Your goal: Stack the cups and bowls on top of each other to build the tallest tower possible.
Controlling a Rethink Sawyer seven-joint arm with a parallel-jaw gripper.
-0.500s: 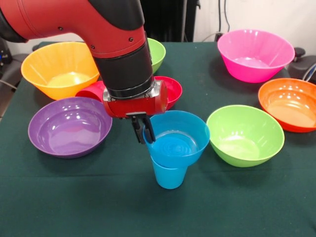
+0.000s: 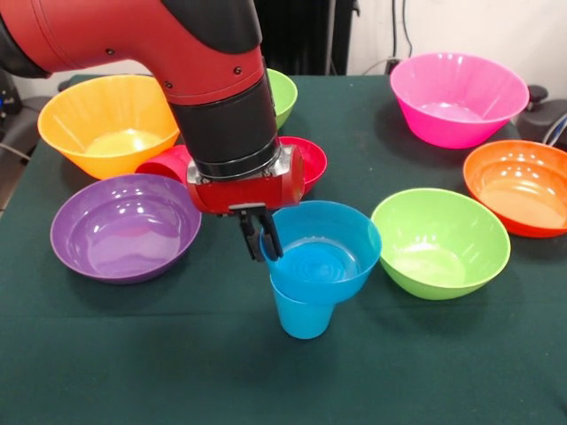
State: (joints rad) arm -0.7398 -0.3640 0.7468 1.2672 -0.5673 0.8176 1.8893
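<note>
1. Blocking our sight, the arm [image 2: 213,97] covers most of the red cup [image 2: 164,165] lying on its side, part of the small red bowl [image 2: 310,159] and much of the far green bowl [image 2: 282,93].
2. We see the arm reaching down from upper left, its gripper [image 2: 262,235] with fingers pinched on the near-left rim of the small blue bowl [image 2: 323,252].
3. That bowl sits tilted on the sky-blue cup [image 2: 303,314], mid-table.
</note>
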